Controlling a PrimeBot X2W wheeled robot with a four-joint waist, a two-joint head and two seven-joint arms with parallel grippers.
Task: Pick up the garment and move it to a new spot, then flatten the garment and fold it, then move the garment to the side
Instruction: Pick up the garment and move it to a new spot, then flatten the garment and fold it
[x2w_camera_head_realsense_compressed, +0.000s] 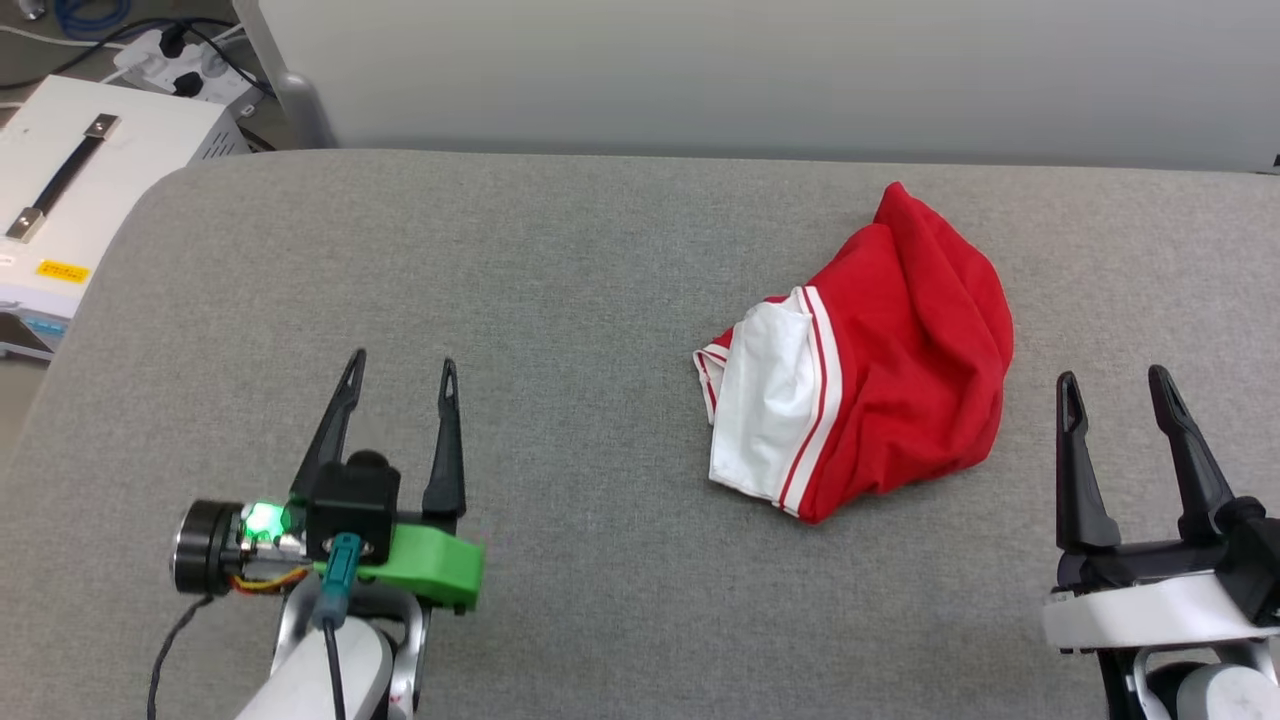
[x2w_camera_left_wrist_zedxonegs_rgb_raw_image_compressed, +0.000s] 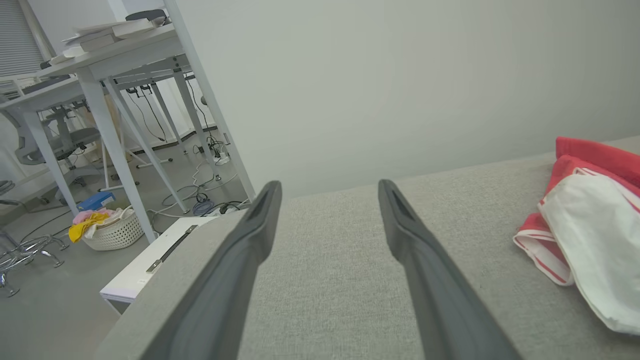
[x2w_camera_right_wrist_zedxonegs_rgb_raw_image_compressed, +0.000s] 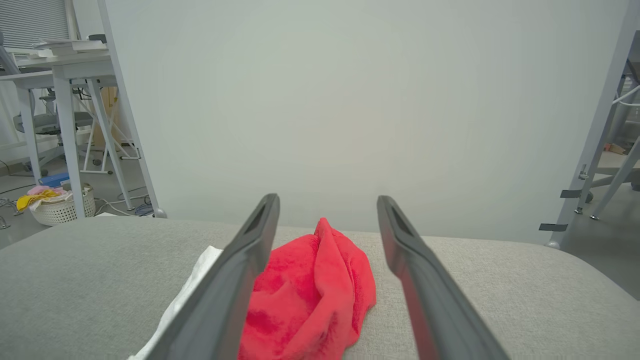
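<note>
Your garment (x2w_camera_head_realsense_compressed: 880, 370) sits bunched on the right half of the tabletop (x2w_camera_head_realsense_compressed: 560, 300), long axis slanting near-left to far-right. Your right gripper (x2w_camera_head_realsense_compressed: 1114, 376), fingers spread and empty, is nearer, with the garment ahead and to its left. The left gripper (x2w_camera_head_realsense_compressed: 403, 360), also spread, is well apart. The floor basket (x2w_camera_left_wrist_zedxonegs_rgb_raw_image_compressed: 112, 232) holds yellow and pink cloth.

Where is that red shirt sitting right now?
The garment lies crumpled on the grey table, right of centre in the head view, nearer the right gripper than the left gripper; neither touches it.
</note>
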